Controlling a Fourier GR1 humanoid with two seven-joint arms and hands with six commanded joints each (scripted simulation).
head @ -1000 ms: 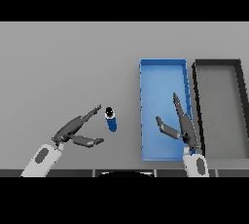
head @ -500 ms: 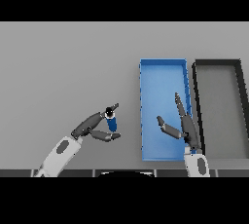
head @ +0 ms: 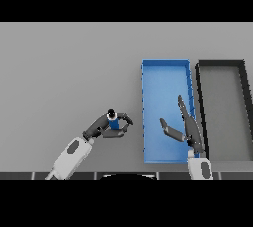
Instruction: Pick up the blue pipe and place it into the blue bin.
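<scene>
Pipe in the grip of the left hand, left of the blue bin.

Fingers and thumb of the left hand (head: 106, 128) curl round the blue pipe (head: 112, 120), which stands on the grey table (head: 64, 73) with its dark top end showing above the fingers. It sits just left of the blue bin (head: 166, 65), apart from the near wall. The right hand (head: 187, 128) hovers over the bin's lower right part, fingers straight and thumb spread, holding nothing. A dark bin (head: 220, 64) stands just beside the blue one on its right.
</scene>
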